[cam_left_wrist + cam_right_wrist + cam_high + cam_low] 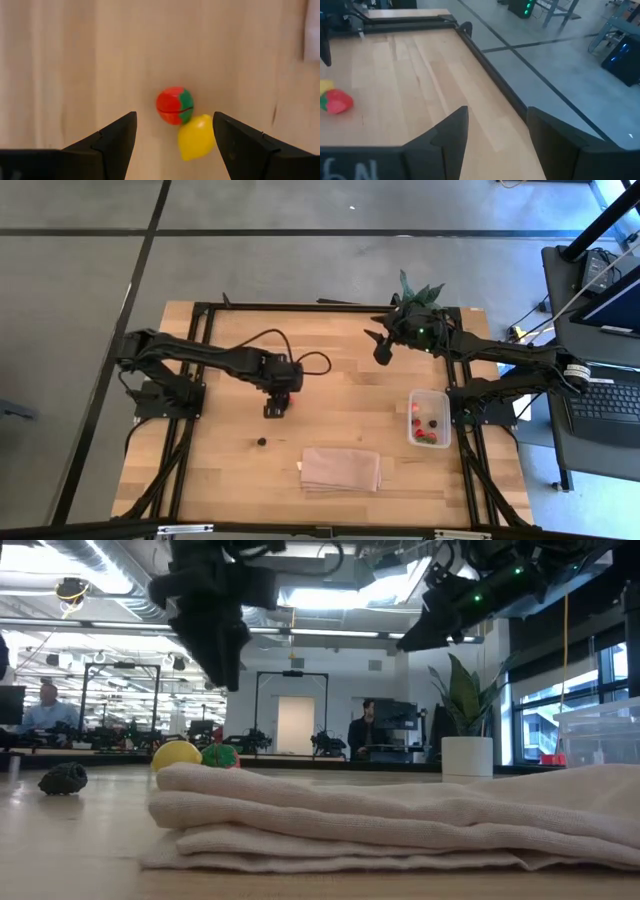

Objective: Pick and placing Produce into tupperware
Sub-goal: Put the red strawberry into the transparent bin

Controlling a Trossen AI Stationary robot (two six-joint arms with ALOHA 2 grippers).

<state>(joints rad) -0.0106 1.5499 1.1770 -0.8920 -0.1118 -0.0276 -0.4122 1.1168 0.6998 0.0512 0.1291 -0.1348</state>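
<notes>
My left gripper (174, 116) is open and hovers above two pieces of produce lying side by side on the wooden table: a red-and-green one (174, 105) and a yellow one (196, 136). The low view shows the gripper (222, 665) well above them (177, 754). A dark berry (261, 442) lies alone nearer the near edge. The clear tupperware (430, 418) stands on the table's right side with red pieces and dark berries inside. My right gripper (383, 345) is open, raised near the far right, touching nothing.
A folded tan cloth (342, 468) lies near the near edge, between the berry and the tupperware. A spiky green plant in a white pot (467, 755) stands at the far right corner behind my right arm. A black frame (485, 55) rims the table.
</notes>
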